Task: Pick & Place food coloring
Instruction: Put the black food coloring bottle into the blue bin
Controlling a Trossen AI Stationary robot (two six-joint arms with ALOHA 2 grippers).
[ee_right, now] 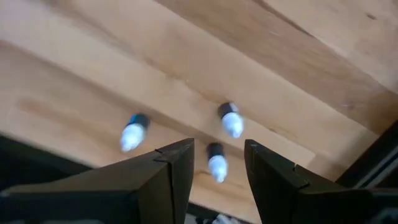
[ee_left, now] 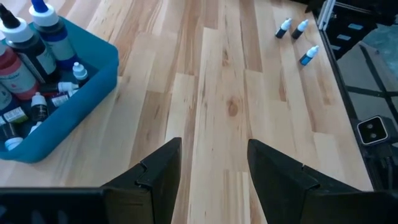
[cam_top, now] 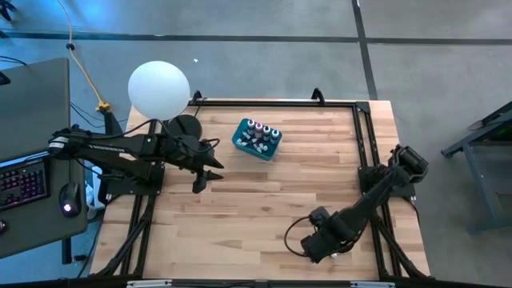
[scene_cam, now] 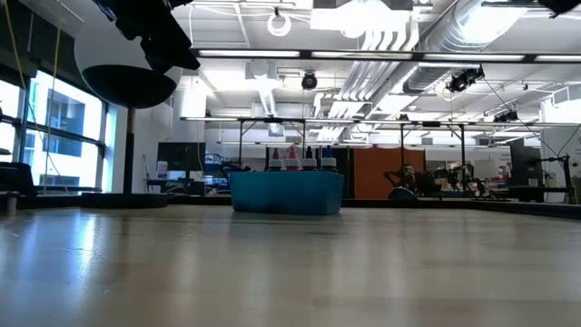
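Three tiny food coloring bottles with white caps stand upright on the wood: one (ee_right: pixel 134 132), a second (ee_right: pixel 231 119), and a third (ee_right: pixel 216 160) that sits between the open fingers of my right gripper (ee_right: pixel 219 150), apart from them as far as I can see. That gripper (cam_top: pixel 314 248) hovers near the table's near right edge. The left wrist view shows the same three bottles (ee_left: pixel 300 27) far off. More bottles (ee_left: pixel 37 106) stand and lie in the teal tub (cam_top: pixel 257 138). My left gripper (cam_top: pixel 202 182) is open, left of the tub, and holds nothing (ee_left: pixel 214 171).
A big white ball (cam_top: pixel 158 88) stands past the table's far left corner on a dark stand. A black metal frame (cam_top: pixel 364 144) runs along the table's edges. Bare wood lies between the tub and the right gripper. A desk with a keyboard (cam_top: pixel 24 180) is off to the left.
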